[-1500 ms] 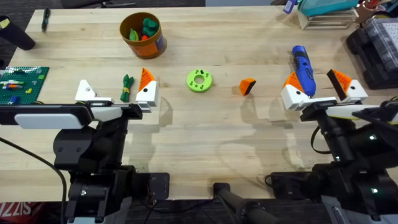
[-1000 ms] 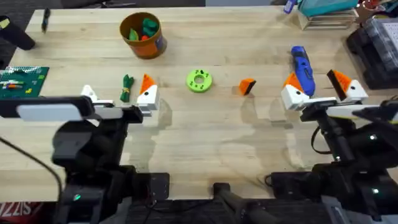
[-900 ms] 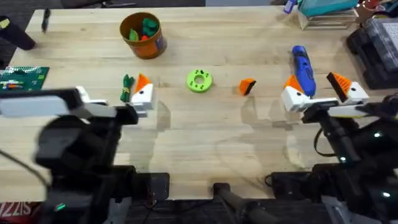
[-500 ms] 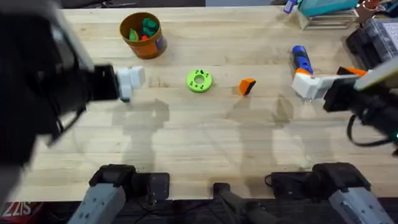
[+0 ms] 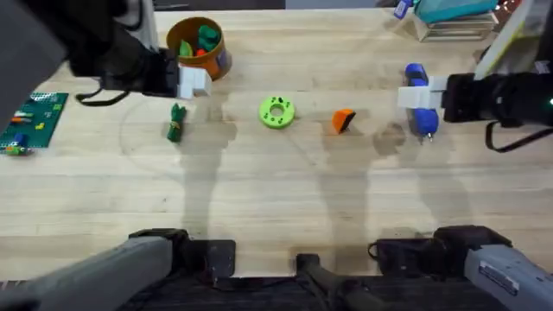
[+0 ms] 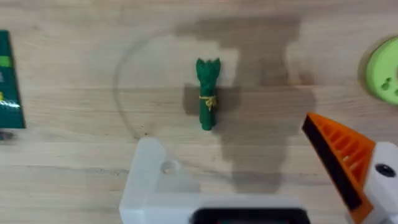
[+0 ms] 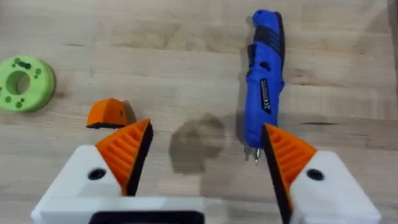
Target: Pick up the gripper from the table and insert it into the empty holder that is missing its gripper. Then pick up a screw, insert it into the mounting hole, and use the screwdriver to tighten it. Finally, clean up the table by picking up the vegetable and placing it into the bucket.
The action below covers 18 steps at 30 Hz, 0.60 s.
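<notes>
Between my left fingers (image 6: 249, 180), which stand apart and hold nothing, one is the bare white holder (image 6: 146, 180) and the other carries an orange ribbed pad. Beyond them the vegetable (image 6: 208, 93) lies flat on the tabletop (image 5: 276, 207), its long axis running away from my wrist, leafy end farthest out. My right fingers (image 7: 205, 162) are also apart and empty, both with orange pads. Just past them lies the blue screwdriver (image 7: 263, 78), long axis pointing back at me, metal tip nearest my fingers. The loose gripper (image 7: 107, 114) sits off to one side, near the green disc (image 7: 22, 84). From overhead, disc and gripper lie between vegetable and screwdriver, and the orange bucket (image 5: 197, 47) stands beyond the vegetable.
</notes>
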Tool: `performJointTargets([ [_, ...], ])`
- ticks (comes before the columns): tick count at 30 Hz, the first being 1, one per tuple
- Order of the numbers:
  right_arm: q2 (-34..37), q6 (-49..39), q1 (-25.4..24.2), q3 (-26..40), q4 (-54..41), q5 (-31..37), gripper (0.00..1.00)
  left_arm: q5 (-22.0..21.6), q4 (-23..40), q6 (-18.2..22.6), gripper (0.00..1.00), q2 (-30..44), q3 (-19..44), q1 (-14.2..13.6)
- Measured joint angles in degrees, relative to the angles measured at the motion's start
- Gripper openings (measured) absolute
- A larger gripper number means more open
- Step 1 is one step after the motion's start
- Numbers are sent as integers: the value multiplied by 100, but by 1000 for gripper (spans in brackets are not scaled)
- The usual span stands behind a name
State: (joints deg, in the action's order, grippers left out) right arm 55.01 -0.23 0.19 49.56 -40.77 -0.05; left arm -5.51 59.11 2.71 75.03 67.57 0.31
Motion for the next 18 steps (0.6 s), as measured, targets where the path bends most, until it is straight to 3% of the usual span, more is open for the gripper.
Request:
performJointTargets([
  [8,163,0,0,0,0,2,994,262,-240,156,985,1702,0,511],
  [14,163,0,0,0,2,2,994,444,-553,243,989,2671,-2,736],
  [15,163,0,0,0,2,0,994,470,-605,255,937,2774,-2,749],
  [18,163,0,0,0,-2,0,994,769,-664,296,478,2851,7,753],
])
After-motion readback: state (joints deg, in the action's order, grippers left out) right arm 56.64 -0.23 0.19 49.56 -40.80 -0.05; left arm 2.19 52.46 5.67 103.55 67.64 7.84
